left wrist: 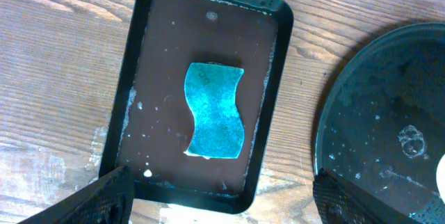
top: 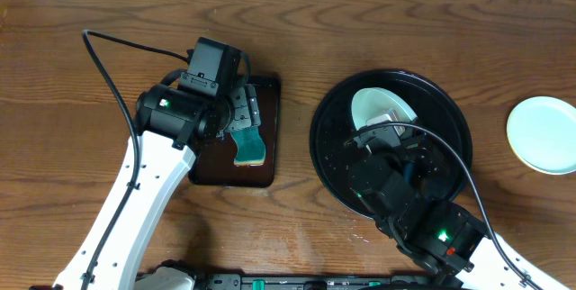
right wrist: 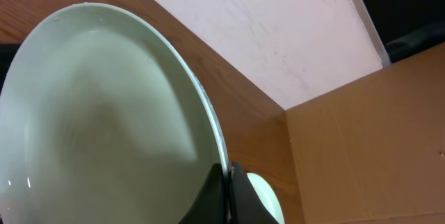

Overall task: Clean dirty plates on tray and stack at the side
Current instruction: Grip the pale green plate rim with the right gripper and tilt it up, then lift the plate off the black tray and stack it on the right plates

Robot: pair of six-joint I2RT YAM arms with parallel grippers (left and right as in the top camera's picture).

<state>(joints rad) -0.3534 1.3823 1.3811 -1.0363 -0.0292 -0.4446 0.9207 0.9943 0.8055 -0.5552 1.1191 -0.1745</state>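
- Pinched in the closed fingers of the right gripper [right wrist: 228, 182], a mint-white plate [right wrist: 104, 126] tilts above the black tray [top: 322, 146].
- Spread wide and empty, the left gripper [left wrist: 233, 203] frames a blue sponge [left wrist: 215, 111] lying in the brown tray [left wrist: 160, 57].

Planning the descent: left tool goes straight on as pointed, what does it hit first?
Probably the blue sponge, lying on the small brown tray, centred ahead of the open left tool; depth is unclear.
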